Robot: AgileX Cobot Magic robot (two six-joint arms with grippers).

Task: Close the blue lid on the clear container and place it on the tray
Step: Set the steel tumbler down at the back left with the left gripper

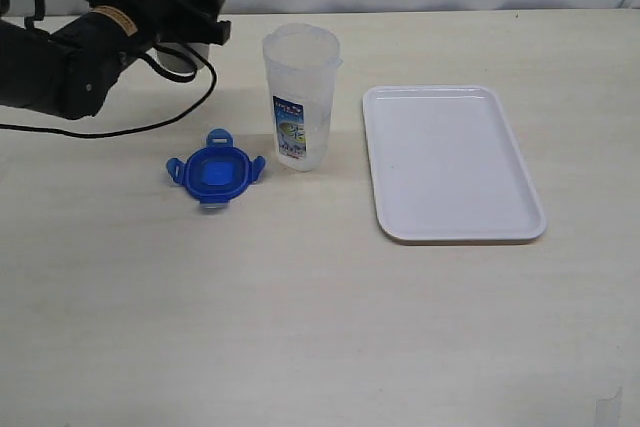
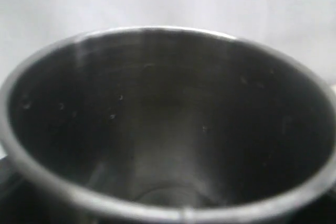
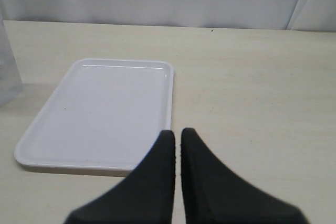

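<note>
Exterior overlooks the table (image 1: 300, 327); right wrist shares the tray (image 3: 105, 108).

Soft even light; left-wrist close-up blurred

Pale table (image 1: 300, 327) — empty steel cup (image 2: 173, 129).

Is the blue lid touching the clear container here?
Apart. The exterior view shows a strip of bare table between the blue lid and the base of the clear container.
</note>
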